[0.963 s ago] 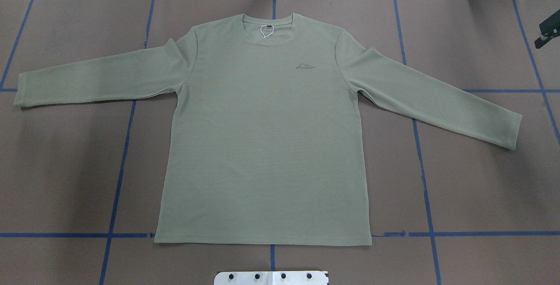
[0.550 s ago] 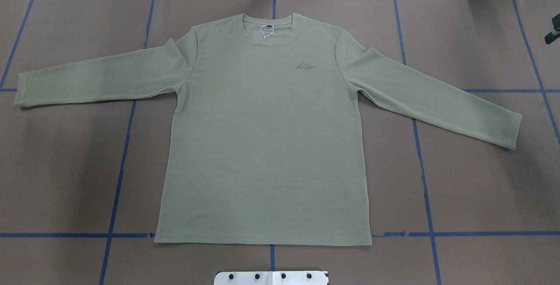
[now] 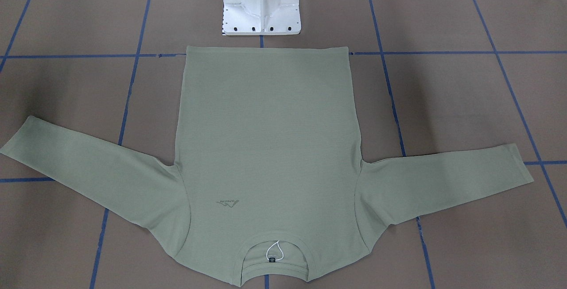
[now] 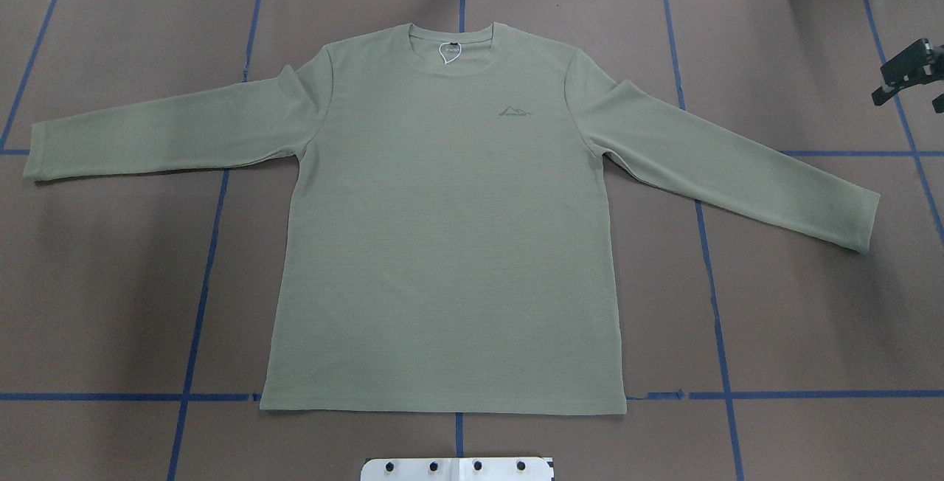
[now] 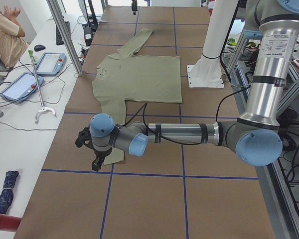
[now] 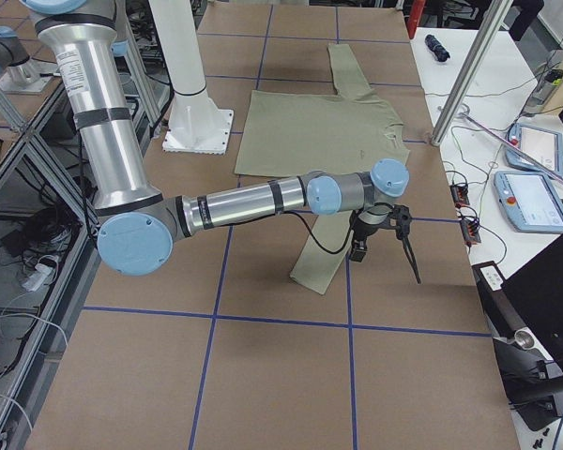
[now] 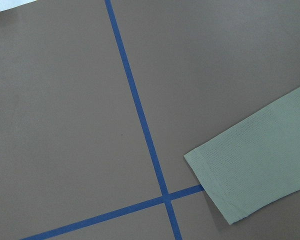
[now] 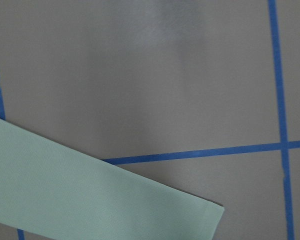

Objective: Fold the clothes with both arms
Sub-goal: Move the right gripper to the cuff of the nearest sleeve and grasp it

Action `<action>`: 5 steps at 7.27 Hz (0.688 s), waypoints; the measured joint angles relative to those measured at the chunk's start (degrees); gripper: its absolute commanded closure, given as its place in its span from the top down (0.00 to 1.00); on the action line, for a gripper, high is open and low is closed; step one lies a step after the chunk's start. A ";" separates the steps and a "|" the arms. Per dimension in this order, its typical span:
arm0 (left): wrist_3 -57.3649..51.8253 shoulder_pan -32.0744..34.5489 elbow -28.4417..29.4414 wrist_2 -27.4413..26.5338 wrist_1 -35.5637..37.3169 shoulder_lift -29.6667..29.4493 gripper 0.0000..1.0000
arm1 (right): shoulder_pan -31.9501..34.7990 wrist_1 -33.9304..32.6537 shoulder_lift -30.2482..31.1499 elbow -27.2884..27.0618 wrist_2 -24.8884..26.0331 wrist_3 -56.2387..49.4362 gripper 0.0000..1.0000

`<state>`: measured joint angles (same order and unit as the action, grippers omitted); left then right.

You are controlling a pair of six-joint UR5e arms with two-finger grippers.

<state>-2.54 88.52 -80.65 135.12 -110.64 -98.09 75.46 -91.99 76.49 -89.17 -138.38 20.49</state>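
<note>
Shirt (image 4: 442, 245) flat, face-up on the tabletop (image 4: 110, 282), sleeves outspread, no fold made, all folding left; my right tool (image 6: 387, 265) hangs spread, empty, near one cuff, my left tool (image 5: 87, 154) near the other, spread too.

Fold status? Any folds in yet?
Done: shirt lies flat, front up, both sleeves spread; no fold made. In hand: left gripper hovers by one cuff, right gripper by the other cuff, neither touching cloth as far as the views show. Left: every fold, sleeves and body.
</note>
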 measured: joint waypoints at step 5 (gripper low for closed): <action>0.33 -0.01 -0.15 0.11 0.07 -0.21 1.00 | -4.84 18.21 6.31 5.57 0.64 13.27 0.94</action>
<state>-2.21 88.51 -80.79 135.23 -110.57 -98.30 70.62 -73.79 82.80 -83.60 -137.74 33.76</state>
